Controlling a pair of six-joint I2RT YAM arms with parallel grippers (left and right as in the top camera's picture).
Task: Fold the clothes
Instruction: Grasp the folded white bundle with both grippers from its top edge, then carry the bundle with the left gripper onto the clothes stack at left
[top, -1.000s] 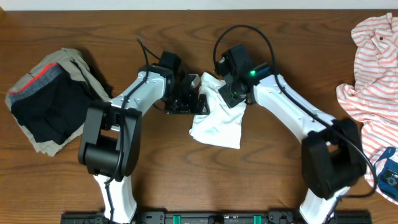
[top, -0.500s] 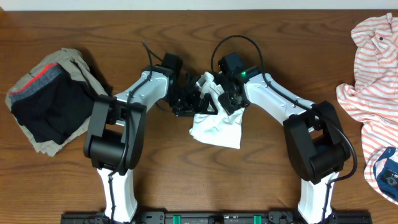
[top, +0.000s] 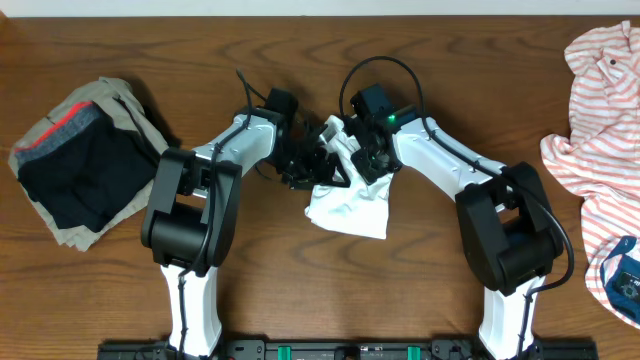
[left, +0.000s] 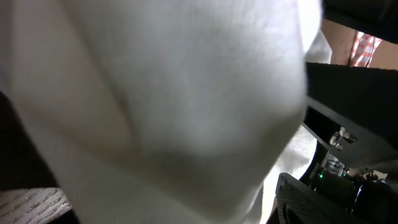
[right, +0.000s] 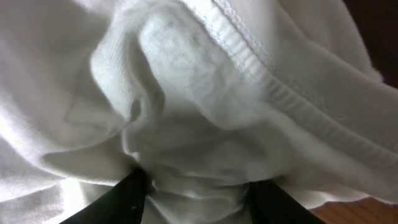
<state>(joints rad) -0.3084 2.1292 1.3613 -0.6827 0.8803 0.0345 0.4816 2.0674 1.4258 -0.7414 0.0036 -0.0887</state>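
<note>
The white shirt (top: 350, 208) trails toward the robot; the right pincer (top: 352, 160) presses part open on its upper part, while the left pincer (top: 316, 165) has a grip I cannot tell.

I see the white garment (top: 350, 208) bunched mid-worktop (top: 450, 60), top edge lifted; striped shirt (top: 600, 120) far right, dark shorts (top: 75, 170) piled left.

White arms (top: 455, 165), black joints (top: 510, 232), black cables (top: 376, 59)
</note>
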